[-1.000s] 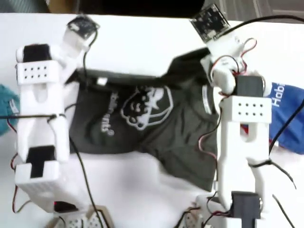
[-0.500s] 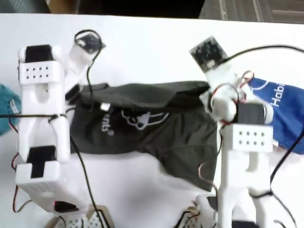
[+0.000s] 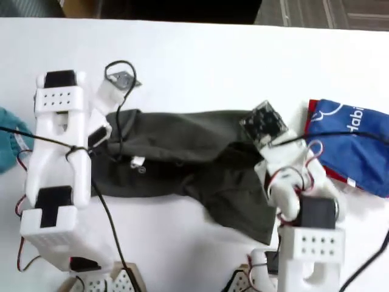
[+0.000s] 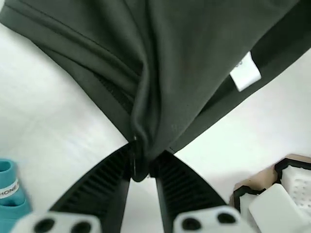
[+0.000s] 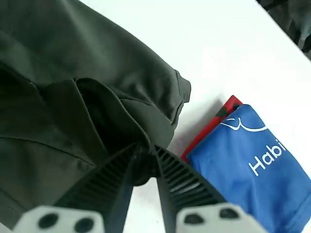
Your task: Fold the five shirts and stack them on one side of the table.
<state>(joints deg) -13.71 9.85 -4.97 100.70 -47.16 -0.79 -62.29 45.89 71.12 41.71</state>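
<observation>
Across the middle of the white counter (image 3: pixel 194 55) lies a dark grey-green cotton shirt (image 3: pixel 182 143), doubled over lengthwise, with one loose corner trailing toward the near edge beside the right arm. The left pincer (image 4: pixel 143 162) is clamped on a bunched pinch of fabric at one end. The right pincer (image 5: pixel 146 160) grips a similar gathered fold at the other end, just beside a folded blue shirt with white lettering (image 3: pixel 352 143) that rests on a red cloth (image 5: pixel 214 124). Both holds look thin, so the cloth may slip free under tension. Uneven pulling would likely skew the fold, and the right arm could drag the blue shirt.
</observation>
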